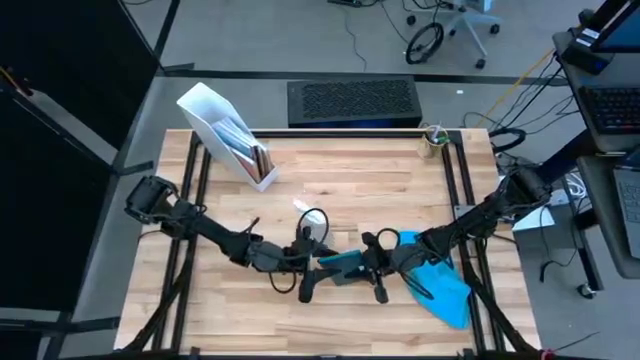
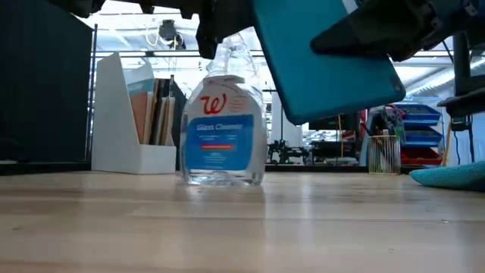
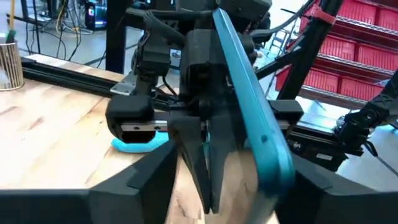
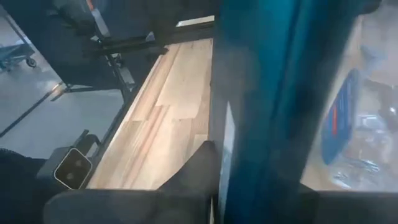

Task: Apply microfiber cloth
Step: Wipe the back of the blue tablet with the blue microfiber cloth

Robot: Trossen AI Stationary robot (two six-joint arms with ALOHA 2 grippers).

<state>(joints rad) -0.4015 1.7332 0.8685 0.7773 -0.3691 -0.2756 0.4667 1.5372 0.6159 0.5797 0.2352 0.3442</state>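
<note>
Your right gripper (image 1: 372, 262) alone clamps the teal tablet (image 1: 345, 266), lifted off the table (image 1: 380, 190). Microfiber cloth (image 1: 445, 285) lies just right of the right gripper, ungripped. Glass-cleaner spray bottle (image 2: 224, 125) stands behind.

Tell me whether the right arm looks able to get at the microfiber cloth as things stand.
Probably not yet: the right tool is shut on the tablet, with the left tool open. The microfiber cloth lies uncovered beside that arm.
</note>
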